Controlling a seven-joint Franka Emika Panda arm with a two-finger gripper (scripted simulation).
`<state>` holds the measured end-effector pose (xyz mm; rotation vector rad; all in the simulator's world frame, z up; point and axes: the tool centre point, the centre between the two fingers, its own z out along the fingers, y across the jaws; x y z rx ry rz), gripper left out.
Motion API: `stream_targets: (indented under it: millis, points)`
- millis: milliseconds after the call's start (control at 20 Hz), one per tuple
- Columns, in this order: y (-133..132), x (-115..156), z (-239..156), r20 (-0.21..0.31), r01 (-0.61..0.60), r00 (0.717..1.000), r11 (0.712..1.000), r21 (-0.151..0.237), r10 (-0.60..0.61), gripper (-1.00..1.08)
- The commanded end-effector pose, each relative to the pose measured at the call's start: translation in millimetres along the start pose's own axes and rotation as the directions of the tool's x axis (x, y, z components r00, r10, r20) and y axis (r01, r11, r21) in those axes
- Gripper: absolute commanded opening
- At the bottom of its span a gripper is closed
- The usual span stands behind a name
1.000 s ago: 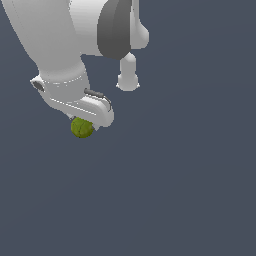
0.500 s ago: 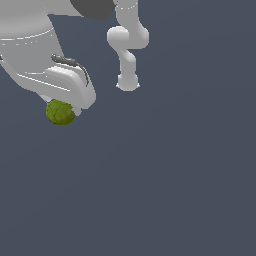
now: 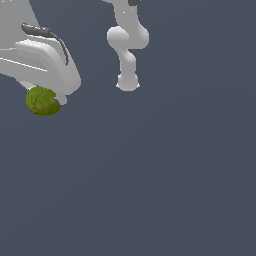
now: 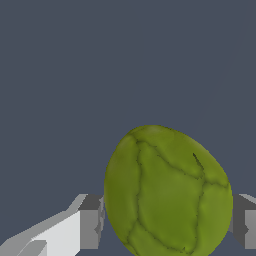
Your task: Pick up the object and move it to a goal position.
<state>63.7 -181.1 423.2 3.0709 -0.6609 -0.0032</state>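
Observation:
The object [image 3: 43, 101] is a small olive-green lump with dark lines on its skin. It hangs under the white hand at the exterior view's left, clear of the dark floor. My gripper [image 3: 46, 100] is shut on it. In the wrist view the object [image 4: 167, 192] fills the space between the two grey fingertips [image 4: 91, 220], which press on its opposite sides. The fingers themselves are mostly hidden behind the hand in the exterior view.
The arm's white base and lower links [image 3: 127, 60] stand at the back middle of the exterior view. A plain dark grey floor [image 3: 165, 175] spreads under everything.
The hand has carried the object toward the exterior view's left and closer to the camera, so both look bigger. The grip on the object has stayed the same.

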Motion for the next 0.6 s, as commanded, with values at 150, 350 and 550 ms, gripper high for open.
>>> stream_targets:
  millis: [150,350,550]
  points:
    - [2.9,4.2,-11.9,-0.002,0.000,1.000,1.000,0.000,0.000,-1.00]
    - [4.3,5.8,-15.2,-0.002,0.000,1.000,1.000,0.001,0.000,-1.00]
    - [4.4,6.4,-16.1,-0.002,0.000,1.000,1.000,0.001,0.000,-1.00]
